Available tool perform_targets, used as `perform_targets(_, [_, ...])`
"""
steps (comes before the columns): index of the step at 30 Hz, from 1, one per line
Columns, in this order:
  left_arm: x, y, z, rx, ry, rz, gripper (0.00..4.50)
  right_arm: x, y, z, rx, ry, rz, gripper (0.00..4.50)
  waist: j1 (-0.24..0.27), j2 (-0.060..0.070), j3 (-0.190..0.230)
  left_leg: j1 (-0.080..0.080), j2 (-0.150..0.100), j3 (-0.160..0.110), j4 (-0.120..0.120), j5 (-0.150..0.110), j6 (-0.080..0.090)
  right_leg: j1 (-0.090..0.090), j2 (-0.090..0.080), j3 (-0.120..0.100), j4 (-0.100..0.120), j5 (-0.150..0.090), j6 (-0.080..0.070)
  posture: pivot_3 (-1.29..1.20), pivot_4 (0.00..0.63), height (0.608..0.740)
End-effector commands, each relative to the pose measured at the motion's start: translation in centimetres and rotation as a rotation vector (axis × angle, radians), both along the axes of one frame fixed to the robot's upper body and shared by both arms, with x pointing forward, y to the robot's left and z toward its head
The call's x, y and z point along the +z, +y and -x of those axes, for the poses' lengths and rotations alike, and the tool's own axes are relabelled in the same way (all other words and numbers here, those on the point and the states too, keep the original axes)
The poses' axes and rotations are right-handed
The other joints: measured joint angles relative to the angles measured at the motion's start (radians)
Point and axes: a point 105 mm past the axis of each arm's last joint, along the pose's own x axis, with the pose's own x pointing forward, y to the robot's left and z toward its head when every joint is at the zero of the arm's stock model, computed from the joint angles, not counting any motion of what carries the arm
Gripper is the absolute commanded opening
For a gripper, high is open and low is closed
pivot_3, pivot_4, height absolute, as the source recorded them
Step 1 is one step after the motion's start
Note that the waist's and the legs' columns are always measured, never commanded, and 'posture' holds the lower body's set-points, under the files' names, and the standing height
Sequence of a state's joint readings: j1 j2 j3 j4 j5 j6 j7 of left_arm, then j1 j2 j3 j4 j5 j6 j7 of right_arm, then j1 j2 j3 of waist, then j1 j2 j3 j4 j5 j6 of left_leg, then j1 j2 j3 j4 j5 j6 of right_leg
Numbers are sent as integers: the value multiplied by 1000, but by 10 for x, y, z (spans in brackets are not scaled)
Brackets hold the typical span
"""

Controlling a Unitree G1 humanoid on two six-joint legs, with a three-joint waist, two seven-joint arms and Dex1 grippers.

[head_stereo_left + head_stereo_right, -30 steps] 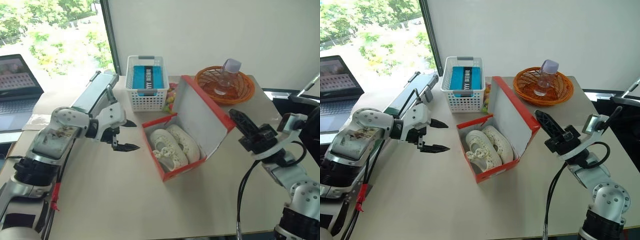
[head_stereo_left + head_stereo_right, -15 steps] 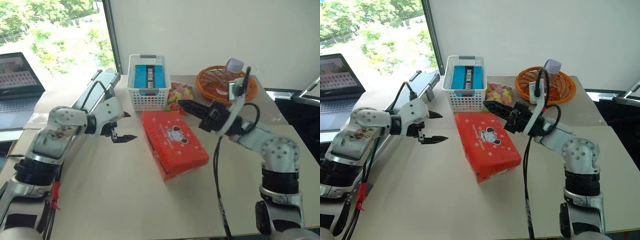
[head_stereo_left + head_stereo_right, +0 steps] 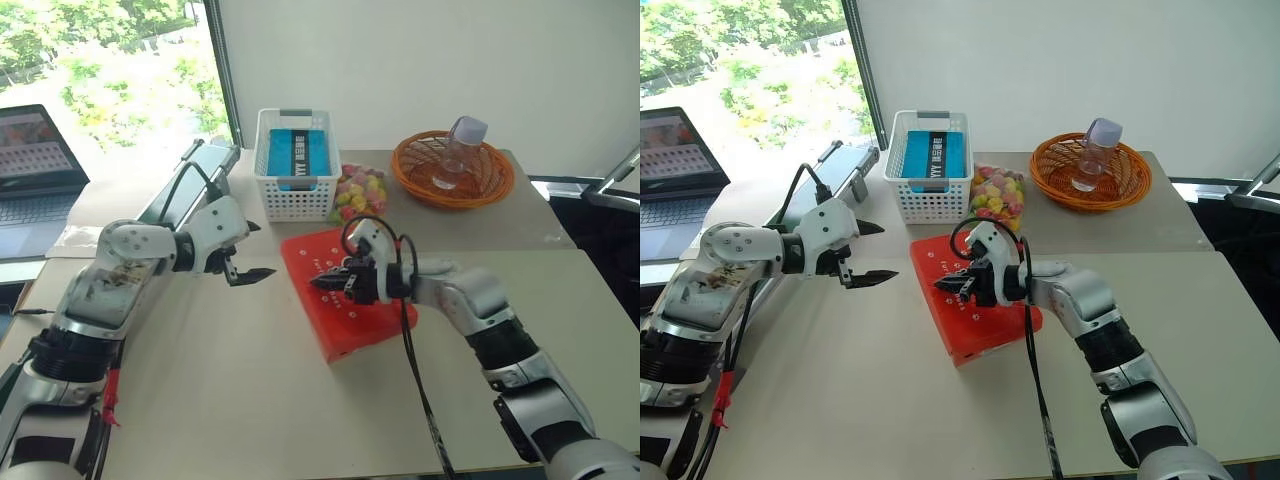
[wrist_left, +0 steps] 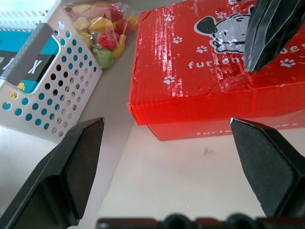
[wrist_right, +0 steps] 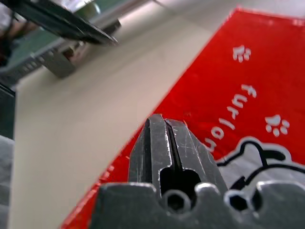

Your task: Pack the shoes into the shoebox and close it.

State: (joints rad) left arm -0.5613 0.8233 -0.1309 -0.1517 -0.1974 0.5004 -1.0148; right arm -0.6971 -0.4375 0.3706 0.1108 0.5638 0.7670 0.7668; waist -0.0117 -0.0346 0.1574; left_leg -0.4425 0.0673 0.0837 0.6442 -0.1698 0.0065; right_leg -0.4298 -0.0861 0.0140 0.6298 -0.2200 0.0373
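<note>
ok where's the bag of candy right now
In the head views, the bag of candy lies near the table's middle, between the white basket and the orange basket, just behind the closed shoebox.

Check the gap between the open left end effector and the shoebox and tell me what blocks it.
Nothing visible blocks it. Bare table lies between the left end effector, jaws open, and the near side of the closed shoebox. The white basket stands off to one side. The shut right end effector sits over the lid.
</note>
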Motion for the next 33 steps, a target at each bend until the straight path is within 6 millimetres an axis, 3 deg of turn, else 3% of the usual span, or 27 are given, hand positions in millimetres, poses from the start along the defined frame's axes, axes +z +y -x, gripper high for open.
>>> perform_targets(1, [10,1,8,-16,-28,-4,4500,7,0,-9,15,-111,67,21,-1,0,0,0,0,0,0,0,0,0,0,0,0,0,0,0,150,740])
perform_targets(6, [3,-4,14,-40,3,-6,4500,-4,-9,-9,60,-240,235,21,0,0,0,0,0,0,0,0,0,0,0,0,0,0,0,0,150,740])
perform_targets(9, [4,-7,14,-44,7,7,4500,29,-8,3,142,-304,137,21,3,0,0,0,0,0,0,0,0,0,0,0,0,0,0,0,150,740])
perform_targets(11, [4,-9,14,-36,16,39,4500,65,-14,20,219,-400,58,21,7,0,0,0,0,0,0,0,0,0,0,0,0,0,0,0,150,740])
perform_targets(13, [2,-10,15,-38,27,50,4500,81,-20,27,231,-472,45,565,8,0,1,-2,0,0,0,0,0,-2,0,0,0,0,0,0,150,740])
perform_targets(15, [-1,-14,16,-56,37,65,4500,87,-33,31,207,-537,72,1033,11,0,0,-2,0,0,0,0,0,-2,0,0,0,0,0,0,150,740])
perform_targets(18, [-2,-19,17,-67,46,123,4500,88,-49,38,176,-575,98,2106,14,0,0,-1,0,0,0,0,0,-2,0,0,0,0,0,0,150,740])
perform_targets(25, [3,-26,22,8,-22,323,4500,87,-135,43,-171,-576,194,4437,27,-1,1,-2,0,0,1,0,0,-1,0,0,0,0,0,0,150,740])
perform_targets(28, [0,-22,27,79,-54,411,4500,84,-166,57,-316,-538,191,4437,24,-1,1,-1,0,-1,1,0,0,1,0,0,-1,0,0,0,150,740])
perform_targets(30, [-6,-18,26,138,-51,469,4500,79,-176,63,-370,-511,174,4437,22,-1,1,2,0,-1,1,0,0,3,0,0,-1,0,0,0,150,740])
perform_targets(33, [-26,-10,20,224,-108,391,4500,67,-203,59,-611,-420,48,4437,17,-2,1,6,0,0,2,0,0,6,0,0,-1,-3,5,0,150,740])
